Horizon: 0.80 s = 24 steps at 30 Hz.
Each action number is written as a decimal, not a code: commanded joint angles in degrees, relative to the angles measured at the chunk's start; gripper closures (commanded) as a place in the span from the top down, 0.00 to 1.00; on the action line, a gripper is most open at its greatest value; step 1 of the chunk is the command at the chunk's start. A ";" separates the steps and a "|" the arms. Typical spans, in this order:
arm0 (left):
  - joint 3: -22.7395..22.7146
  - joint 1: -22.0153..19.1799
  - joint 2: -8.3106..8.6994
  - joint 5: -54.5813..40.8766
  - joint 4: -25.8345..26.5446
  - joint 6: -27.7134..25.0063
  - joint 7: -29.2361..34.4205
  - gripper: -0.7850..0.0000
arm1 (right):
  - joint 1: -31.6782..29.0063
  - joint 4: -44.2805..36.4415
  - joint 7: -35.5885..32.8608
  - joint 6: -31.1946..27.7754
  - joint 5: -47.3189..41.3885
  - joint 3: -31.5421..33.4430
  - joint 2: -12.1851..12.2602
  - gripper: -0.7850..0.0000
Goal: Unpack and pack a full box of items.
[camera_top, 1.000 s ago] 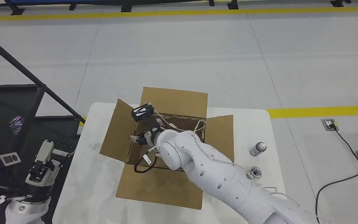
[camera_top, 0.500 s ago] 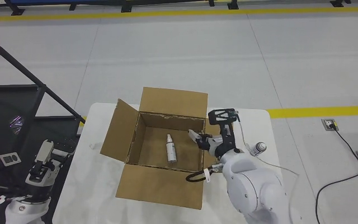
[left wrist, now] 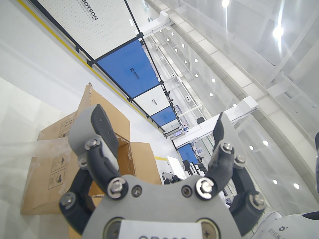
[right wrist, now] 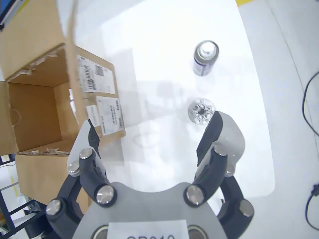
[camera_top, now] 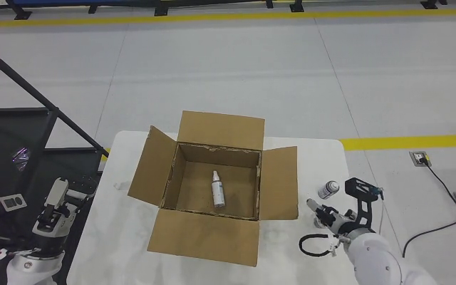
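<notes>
Trouble would start at your right claw (right wrist: pixel 153 123), which hangs with its jaws spread wide and nothing between them, over the counter (right wrist: pixel 162 38) near its right edge. One pad sits just beside a small round silver piece (right wrist: pixel 201 111) resting on the surface. I judge that if you drop straight down from here, that pad will land on the piece or nudge it aside rather than straddle it. A smooth round thing like this may skid toward the right edge, so centre the claw over it first.

Just beyond, farther along the right edge, a spray can (right wrist: pixel 205 60) stands upright. It is apart from the silver piece but near enough that a wide jaw or a sweeping wrist could tip it, and a toppled can would likely roll off the counter.

Between your claw and the cardboard box (camera_top: pixel 208 239) in the middle of the counter lies the box's right flap (right wrist: pixel 99 88), folded outward. Any carry toward the box must clear it, or you could snag the flap and drag the whole box.

Inside, a white spray bottle (camera_top: pixel 216 191) lies on its side on the box floor. Your left claw (left wrist: pixel 159 113) is off the counter's left edge, jaws apart and empty, pointing upward and well apart from everything.
</notes>
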<state>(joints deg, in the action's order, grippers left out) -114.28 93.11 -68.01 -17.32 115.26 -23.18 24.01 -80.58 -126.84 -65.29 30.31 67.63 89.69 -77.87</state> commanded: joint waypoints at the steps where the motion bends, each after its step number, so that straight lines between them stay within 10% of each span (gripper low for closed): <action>1: 0.00 0.00 0.00 0.00 0.00 0.00 0.00 1.00 | -0.01 3.19 -0.79 0.61 -1.06 1.71 0.06 1.00; 20: 0.00 0.00 0.00 0.00 0.00 0.00 0.00 1.00 | 13.54 28.45 -4.94 3.74 6.55 -4.78 -0.17 1.00; 24: 0.00 0.00 0.00 0.00 0.00 0.00 0.00 1.00 | 14.50 30.66 -4.87 3.81 7.46 -4.74 -0.42 0.86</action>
<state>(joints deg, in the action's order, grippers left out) -114.28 93.11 -68.01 -17.32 115.26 -23.18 24.01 -66.31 -96.55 -70.11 34.17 75.03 84.95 -78.22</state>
